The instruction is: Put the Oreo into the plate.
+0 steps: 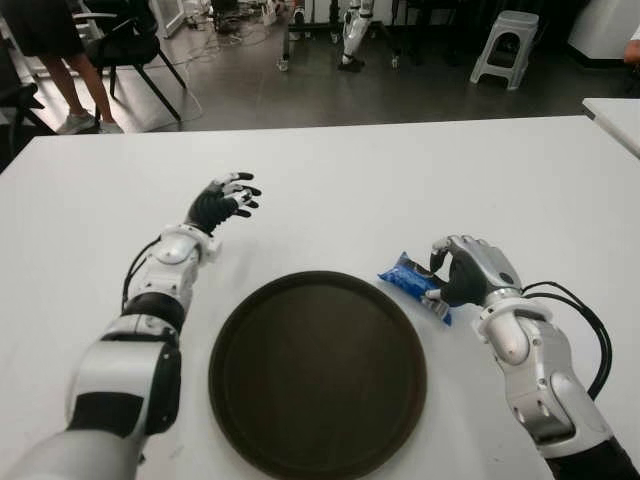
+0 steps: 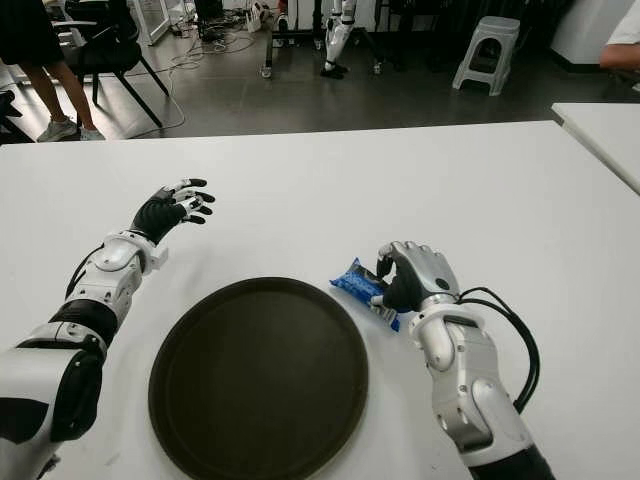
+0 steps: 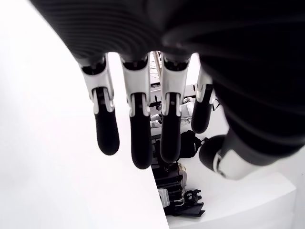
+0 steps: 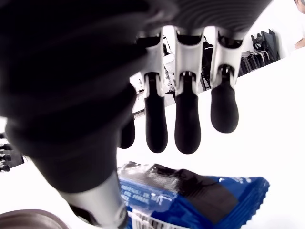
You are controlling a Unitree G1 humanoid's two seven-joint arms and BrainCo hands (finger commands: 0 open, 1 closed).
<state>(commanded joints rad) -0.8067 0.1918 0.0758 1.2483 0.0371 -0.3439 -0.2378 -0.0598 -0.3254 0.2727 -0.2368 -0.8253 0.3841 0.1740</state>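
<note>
1. A white desk fills most of the head views, with a round dark plate lying near its front edge, between the two arms.
2. A blue Oreo pack lies on the desk just beside the plate's right rim, outside the plate.
3. The right hand is at the pack's right end, fingers curved down over it; the wrist view shows fingertips hanging above the wrapper with a gap, so the hand is unclenched and grasps nothing.
4. The left hand shows to the upper left of the plate, well apart from the pack, fingers spread loosely and holding nothing.
5. A black cable loops beside the right forearm.
6. Nothing lies between the pack and the plate.
7. Beyond the desk is a grey floor with a black chair at far left, a person's legs beside it, a pale stool at far right, and wheeled frames in the middle.
8. A second white desk is cut off at the right edge, with part of a person's arm above it.
9. The pack's printing is too small to read in the head views, and the thumb hides part of it in the wrist view.
10. The left hand does not touch the desk.
</note>
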